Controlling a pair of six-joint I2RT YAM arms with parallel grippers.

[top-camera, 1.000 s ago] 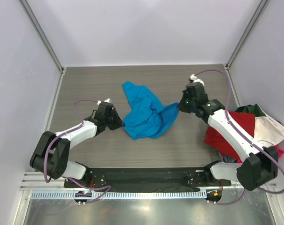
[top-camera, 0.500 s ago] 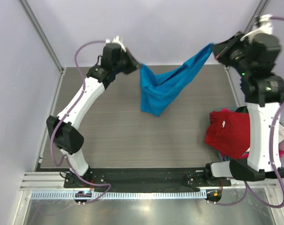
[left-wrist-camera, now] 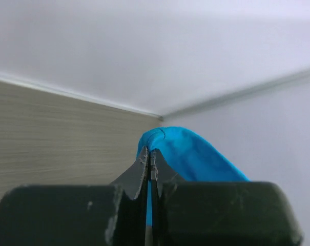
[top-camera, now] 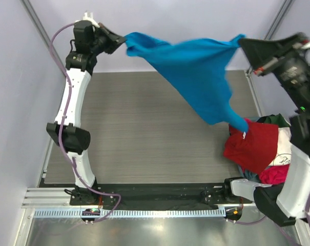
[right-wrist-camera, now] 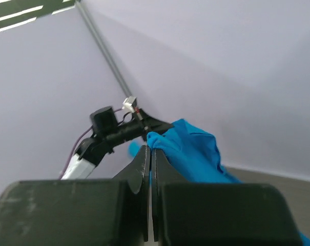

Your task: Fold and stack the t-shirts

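My left pincer [top-camera: 121,41] is pressed together on one corner of the blue t-shirt [top-camera: 195,77], and my right pincer [top-camera: 242,43] pinches the opposite corner. Both arms are raised high near the back wall, well apart. The shirt hangs stretched between them above the tabletop [top-camera: 134,138], drooping to a point toward the right. From above, that tip overlaps the red t-shirt [top-camera: 254,146]; I cannot tell whether they touch. The red t-shirt tops a heap at the tabletop's right edge, with a white t-shirt [top-camera: 283,154], a pink t-shirt [top-camera: 273,175] and a dark green t-shirt [top-camera: 275,121] showing around it.
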